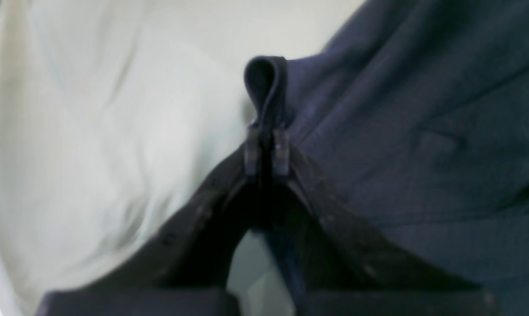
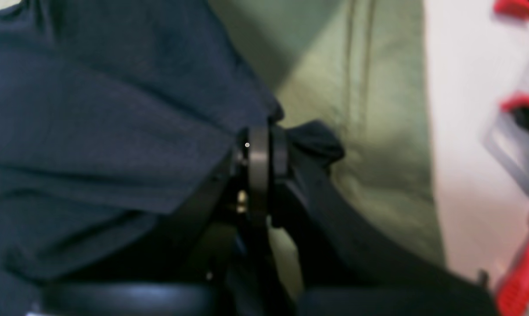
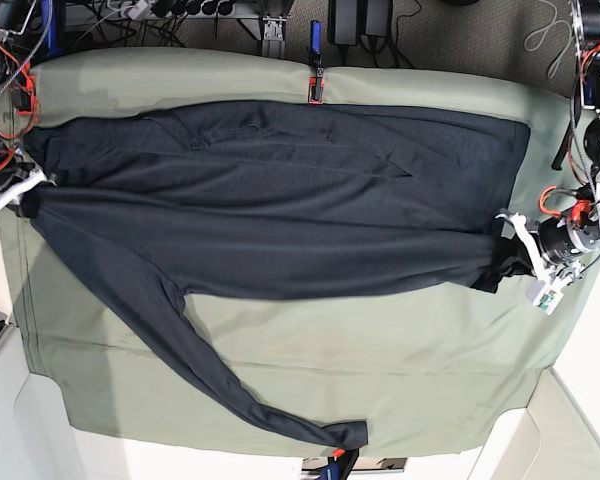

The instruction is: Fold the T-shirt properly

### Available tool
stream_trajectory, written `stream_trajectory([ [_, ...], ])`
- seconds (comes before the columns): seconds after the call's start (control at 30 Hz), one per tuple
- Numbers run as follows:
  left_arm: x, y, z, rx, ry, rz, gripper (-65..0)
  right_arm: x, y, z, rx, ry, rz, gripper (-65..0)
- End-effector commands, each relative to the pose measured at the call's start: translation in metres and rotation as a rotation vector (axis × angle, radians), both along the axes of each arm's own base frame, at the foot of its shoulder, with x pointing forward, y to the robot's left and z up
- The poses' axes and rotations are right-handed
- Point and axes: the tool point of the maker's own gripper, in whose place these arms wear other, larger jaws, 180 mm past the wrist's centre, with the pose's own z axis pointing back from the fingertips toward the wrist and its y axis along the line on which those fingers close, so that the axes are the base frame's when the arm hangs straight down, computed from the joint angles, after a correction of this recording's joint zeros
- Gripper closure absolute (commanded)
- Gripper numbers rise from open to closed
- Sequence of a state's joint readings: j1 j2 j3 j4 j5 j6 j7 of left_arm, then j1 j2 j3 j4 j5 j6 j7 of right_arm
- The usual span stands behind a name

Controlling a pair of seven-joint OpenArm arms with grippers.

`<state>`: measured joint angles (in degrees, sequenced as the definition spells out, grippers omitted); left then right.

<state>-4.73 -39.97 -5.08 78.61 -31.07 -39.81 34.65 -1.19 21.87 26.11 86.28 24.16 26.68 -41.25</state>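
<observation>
- The large charcoal-black long-sleeved T-shirt [image 3: 280,200] of thin knit lies spread lengthwise across the table [image 3: 540,90], over the olive-green cloth sheet [image 3: 380,370] that covers it. Most of the body sits toward the far edge, reaching from the left side almost to the right.
- One long narrow sleeve [image 3: 230,380] trails diagonally from the left side down to the middle of the near edge, where its cuff ends.
- Your left claw [image 1: 266,151] is pinched tight on a small loop of the shirt's hemmed edge; in the base view it sits at the right edge of the table, with the fabric drawn to a point there.
- Your right claw [image 2: 260,171] is at the left edge and closed onto a bunched bit of the same dark fabric, a tuft poking out past the fingers.
- Judging from this, you are midway through a lengthwise fold: both ends of one long edge are gripped and the near part of the body is pulled into a taut line between the claws.
- To do it well, keep both claws level and move them together, so the held edge stays straight.
- Keep light tension only; the knit is thin and will stretch or slip out of a small pinch.
- Watch the loose sleeve: it may drag and crumple under the fold, so expect to lay it in separately.
- Avoid catching the green sheet as you lower.
</observation>
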Motion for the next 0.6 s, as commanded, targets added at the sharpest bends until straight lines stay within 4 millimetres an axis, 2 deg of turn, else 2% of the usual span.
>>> stream_trajectory([
  [0.0, 0.006, 0.008, 0.027, 0.018, -0.070, -0.006, 0.0, 0.006, -0.011, 0.020, -0.026, -0.062, -0.008, 0.0],
  [0.13, -0.020, 0.018, 0.026, 0.067, -0.036, 0.006, 0.0, -0.014, -0.016, 0.023, 0.003, -0.074, -0.015, 0.0],
  [0.3, -0.052, 0.011, 0.003, 0.076, 0.054, -0.016, 0.0, -0.032, -0.020, 0.020, 0.033, -0.057, -0.023, 0.0],
  [0.57, -0.089, -0.001, -0.020, 0.073, 0.139, -0.055, 0.0, -0.058, -0.015, 0.003, 0.071, 0.002, -0.022, 0.0],
])
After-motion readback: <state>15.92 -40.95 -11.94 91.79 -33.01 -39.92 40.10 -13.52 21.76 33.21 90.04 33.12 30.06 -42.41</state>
